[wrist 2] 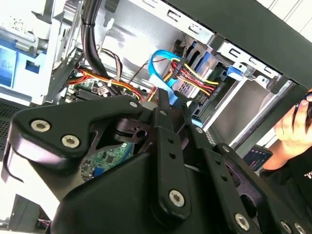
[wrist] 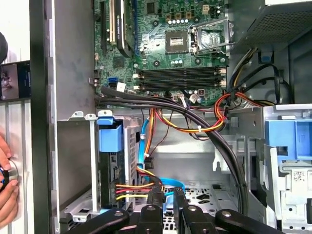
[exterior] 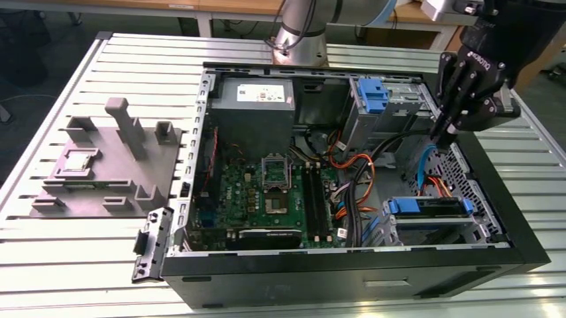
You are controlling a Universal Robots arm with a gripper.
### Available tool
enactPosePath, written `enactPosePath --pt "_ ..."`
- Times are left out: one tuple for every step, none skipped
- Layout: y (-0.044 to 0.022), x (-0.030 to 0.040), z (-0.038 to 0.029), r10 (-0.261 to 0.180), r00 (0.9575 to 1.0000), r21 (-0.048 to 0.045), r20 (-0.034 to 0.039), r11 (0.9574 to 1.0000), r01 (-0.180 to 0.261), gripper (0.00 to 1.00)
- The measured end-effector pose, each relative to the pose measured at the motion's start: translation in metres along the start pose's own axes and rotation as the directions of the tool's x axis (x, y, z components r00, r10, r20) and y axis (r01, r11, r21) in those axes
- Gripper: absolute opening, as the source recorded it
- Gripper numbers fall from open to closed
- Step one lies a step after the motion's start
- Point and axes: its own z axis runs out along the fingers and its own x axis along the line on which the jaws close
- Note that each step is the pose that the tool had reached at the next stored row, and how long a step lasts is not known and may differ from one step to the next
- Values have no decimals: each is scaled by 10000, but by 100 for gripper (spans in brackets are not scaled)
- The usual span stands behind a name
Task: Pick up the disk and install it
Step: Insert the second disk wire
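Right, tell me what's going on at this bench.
A Universal Robots arm has its black pincer above the open black desktop computer case, which lies on the slotted metal table. It hangs over the drive bays on the exterior view's right. Just beside it, a silver-grey disk in a blue plastic carrier frame sits in its bay with coloured cables plugged in. A person's hand rests outside the case wall.

Legible text: ROBOTIQ on the black gripper; white sticker on the grey power-supply box too small to read.
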Motion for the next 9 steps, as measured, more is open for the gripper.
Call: enactPosePath --pt "0 -2 11 28 10000 -3 -23 10000 -28 24" --pt "-1 -3 21 51 10000 -4 -53 10000 -51 24" --pt "-1 -5 30 68 9999 -4 -90 10000 -68 24" --pt "-3 -6 39 86 9999 -3 -129 10000 -86 24" --pt "-3 -7 48 102 9998 -3 -171 9999 -102 24" --pt "-5 -8 56 117 9997 -2 -219 9999 -117 24" --pt "-7 -9 64 129 9996 -1 -265 9999 -130 24" --pt "-11 -10 69 141 9994 1 -317 9999 -141 24" --pt "-13 -10 74 157 9991 4 -395 9999 -157 24"
